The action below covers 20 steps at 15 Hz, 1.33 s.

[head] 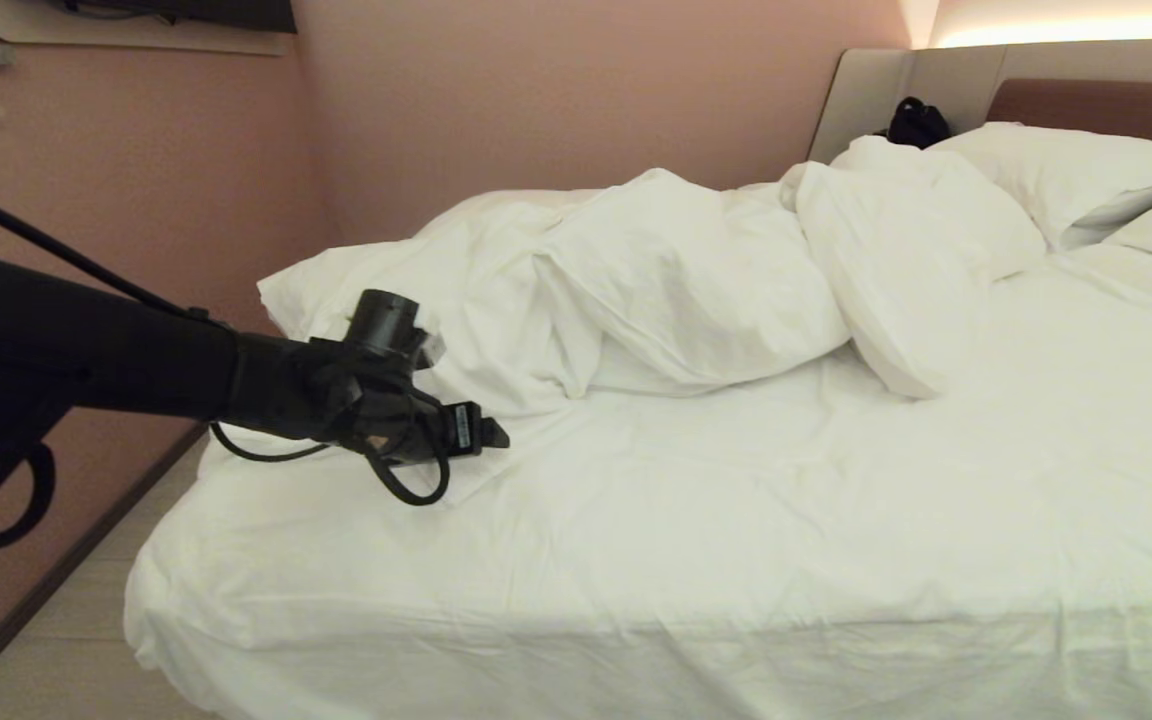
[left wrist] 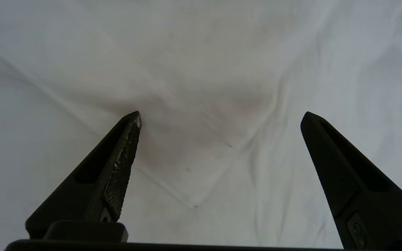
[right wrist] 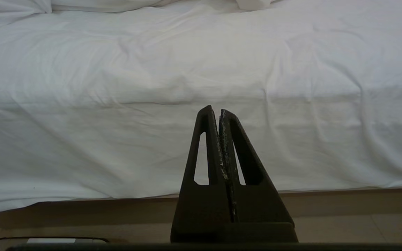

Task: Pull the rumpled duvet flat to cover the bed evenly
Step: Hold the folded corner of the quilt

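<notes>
We find the left gripper [head: 481, 432] reaching in over the near left part of the bed [head: 236, 660], its fingers [left wrist: 122, 164] spread wide apart and holding nothing; white fabric lies just beneath them, and we cannot tell whether they touch it. The duvet [head: 656, 290] sits bunched in a puffy heap along the far side, against the pink wall [head: 556, 90], running from the left corner toward the pillows [head: 1066, 170] at the headboard [head: 1096, 100]. The near half of the bed shows only flat white cloth.

We judge the step in hand to be an approach for a fresh hold, with the spreading barely begun. The next move calls for reaching to the heap's near edge, closing on a fold, and drawing it toward the foot and near side.

The right gripper [right wrist: 219, 113] is pressed together and empty, parked low before the bed's near side.

The duvet's true edges are buried in folds; a dark object [head: 916, 122] by the headboard is unidentifiable.
</notes>
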{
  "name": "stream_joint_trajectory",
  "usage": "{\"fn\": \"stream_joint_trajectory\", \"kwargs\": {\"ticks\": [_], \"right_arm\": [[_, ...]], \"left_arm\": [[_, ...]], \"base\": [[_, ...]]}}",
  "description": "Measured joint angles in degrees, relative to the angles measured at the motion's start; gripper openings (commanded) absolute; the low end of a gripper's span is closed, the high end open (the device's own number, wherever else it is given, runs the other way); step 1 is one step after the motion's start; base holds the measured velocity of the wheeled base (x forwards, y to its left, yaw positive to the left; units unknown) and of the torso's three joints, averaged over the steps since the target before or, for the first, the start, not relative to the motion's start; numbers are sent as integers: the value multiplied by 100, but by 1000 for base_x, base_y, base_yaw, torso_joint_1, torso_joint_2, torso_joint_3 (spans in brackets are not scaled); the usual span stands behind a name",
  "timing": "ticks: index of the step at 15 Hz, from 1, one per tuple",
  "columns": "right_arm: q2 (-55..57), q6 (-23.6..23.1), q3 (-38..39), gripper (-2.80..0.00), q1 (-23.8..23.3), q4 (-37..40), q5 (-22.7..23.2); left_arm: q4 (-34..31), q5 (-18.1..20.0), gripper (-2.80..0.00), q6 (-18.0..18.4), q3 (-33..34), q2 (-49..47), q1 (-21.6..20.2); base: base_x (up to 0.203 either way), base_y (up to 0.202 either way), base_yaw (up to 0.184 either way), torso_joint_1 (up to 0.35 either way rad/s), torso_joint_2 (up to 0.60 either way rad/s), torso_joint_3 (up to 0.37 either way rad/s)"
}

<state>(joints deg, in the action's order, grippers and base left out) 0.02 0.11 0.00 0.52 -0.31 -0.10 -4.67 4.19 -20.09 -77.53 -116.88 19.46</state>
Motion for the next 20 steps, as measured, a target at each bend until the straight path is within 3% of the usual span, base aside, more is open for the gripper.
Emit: {"fn": "stream_joint_trajectory", "kwargs": {"ticks": [5, 9, 20], "right_arm": [[0, 5, 0, -280, -1, 1, 0], [0, -1, 0, -280, -1, -2, 2], [0, 5, 0, -280, 0, -2, 0]], "left_arm": [[111, -863, 0, 3, -1, -345, 286], [292, -907, 0, 2, 54, -397, 334], [498, -1477, 0, 6, 24, -649, 400]], "base": [[0, 0, 0, 0, 0, 0], [0, 0, 0, 0, 0, 0], [0, 0, 0, 0, 0, 0]]}}
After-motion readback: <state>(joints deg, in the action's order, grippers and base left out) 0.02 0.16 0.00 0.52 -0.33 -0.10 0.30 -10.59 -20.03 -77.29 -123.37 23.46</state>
